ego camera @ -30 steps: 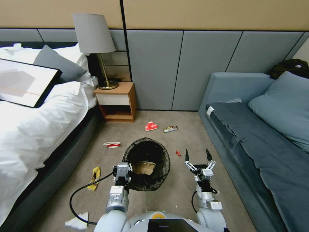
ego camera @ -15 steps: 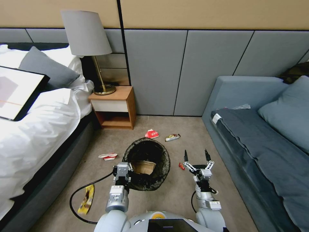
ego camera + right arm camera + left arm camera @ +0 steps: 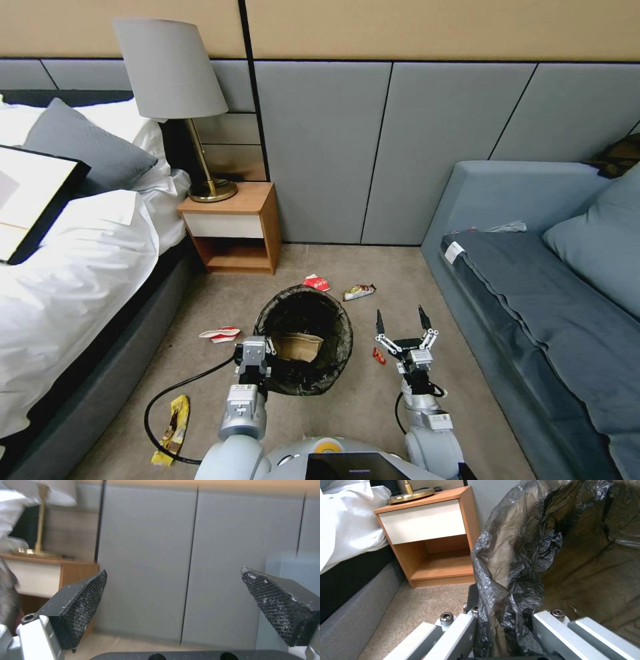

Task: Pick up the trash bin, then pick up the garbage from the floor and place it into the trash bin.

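Note:
The trash bin [image 3: 328,319], lined with a crinkled black bag [image 3: 515,562], hangs just above the carpet with my left gripper [image 3: 257,355] shut on its near rim; the left gripper [image 3: 504,623] pinches the bag fold. A brown paper piece [image 3: 297,347] lies inside. My right gripper [image 3: 401,321] is open and holds nothing, to the right of the bin; its mesh fingers [image 3: 80,605] stand wide apart. Garbage on the floor: a small red piece [image 3: 379,357] beside the right gripper, a red-and-white pack [image 3: 317,283], a wrapper [image 3: 359,291], another red-and-white pack [image 3: 220,334], a yellow wrapper [image 3: 171,427].
A bed [image 3: 73,267] runs along the left, and a grey sofa [image 3: 533,293] along the right. A wooden nightstand [image 3: 230,230] with a lamp [image 3: 175,80] stands against the grey panelled wall. A black cable [image 3: 173,393] loops by the left arm.
The whole view has shifted as the robot moved: bed and lamp slid left, and the floor litter sits nearer. The left arm keeps its pose, with the bin still held; the right arm has begun to move.

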Available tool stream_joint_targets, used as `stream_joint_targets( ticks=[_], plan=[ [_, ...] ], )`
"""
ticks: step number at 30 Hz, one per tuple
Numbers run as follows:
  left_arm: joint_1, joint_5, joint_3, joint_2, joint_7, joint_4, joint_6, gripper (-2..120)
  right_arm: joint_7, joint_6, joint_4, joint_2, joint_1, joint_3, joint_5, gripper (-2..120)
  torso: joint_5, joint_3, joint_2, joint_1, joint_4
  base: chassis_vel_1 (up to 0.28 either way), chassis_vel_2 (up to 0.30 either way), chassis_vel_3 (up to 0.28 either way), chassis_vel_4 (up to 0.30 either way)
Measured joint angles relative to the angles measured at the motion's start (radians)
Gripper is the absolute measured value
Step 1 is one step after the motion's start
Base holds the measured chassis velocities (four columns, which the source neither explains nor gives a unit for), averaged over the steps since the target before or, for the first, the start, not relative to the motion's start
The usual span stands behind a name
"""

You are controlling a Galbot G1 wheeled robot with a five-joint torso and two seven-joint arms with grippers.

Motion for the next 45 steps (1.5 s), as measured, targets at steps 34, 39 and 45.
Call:
stream_joint_targets(
  ticks=[34, 39, 45],
  plan=[
    [-0.003, 0.003, 0.003, 0.002, 0.0, 0.002, -0.001, 1, -0.086, -0.617, -0.549, -0.207, 0.24, -0.095, 0.157, 100, 0.0, 0.0, 0.0, 0.0, 0.0001, 0.0, 0.0, 0.0, 0.0],
    [-0.001, 0.004, 0.003, -0.001, -0.001, 0.002, -0.001, 1, -0.145, -0.571, -0.612, -0.191, 0.265, -0.087, 0.139, 100, 0.0, 0.0, 0.0, 0.0, 0.0002, 0.0, 0.0, 0.0, 0.0],
    [0.005, 0.005, -0.001, -0.002, -0.003, -0.001, 0.001, 1, -0.198, -0.485, -0.705, -0.172, 0.312, -0.081, 0.105, 100, 0.0, 0.0, 0.0, 0.0, 0.0001, 0.0, 0.0, 0.0, 0.0]
  ],
)
